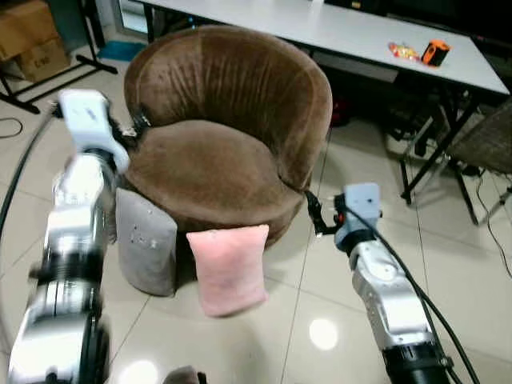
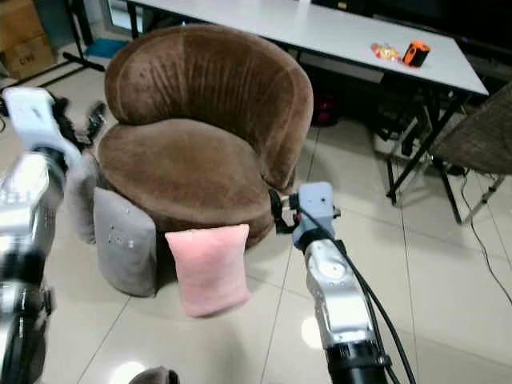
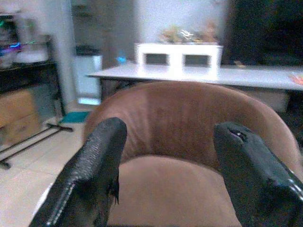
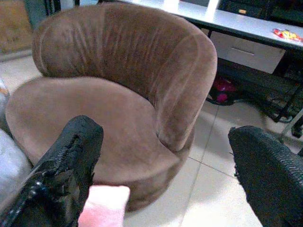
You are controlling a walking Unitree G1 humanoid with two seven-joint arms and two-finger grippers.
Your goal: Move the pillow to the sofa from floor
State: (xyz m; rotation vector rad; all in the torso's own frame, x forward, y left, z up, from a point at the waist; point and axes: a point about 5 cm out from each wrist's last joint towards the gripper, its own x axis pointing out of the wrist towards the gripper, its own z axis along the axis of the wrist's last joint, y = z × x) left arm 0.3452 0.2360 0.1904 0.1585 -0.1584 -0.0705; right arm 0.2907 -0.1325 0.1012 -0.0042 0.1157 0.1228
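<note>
A pink pillow [image 1: 232, 268] stands on the tiled floor, leaning against the front of the round brown sofa chair [image 1: 216, 160]. A grey pillow [image 1: 146, 240] leans beside it on the left. My left gripper [image 1: 134, 128] is raised at the sofa's left rim, open, with the seat showing between its fingers [image 3: 90, 165]. My right gripper [image 1: 315, 213] hovers by the sofa's right side, open and empty. The pink pillow's top corner [image 4: 104, 205] sits just below its near finger [image 4: 71, 161].
A long white table [image 1: 360, 32] runs behind the sofa with an orange object [image 1: 436, 52] on it. Its black legs and a wicker chair [image 1: 488, 144] stand at the right. Cardboard boxes [image 1: 32, 36] and a cable lie at the far left.
</note>
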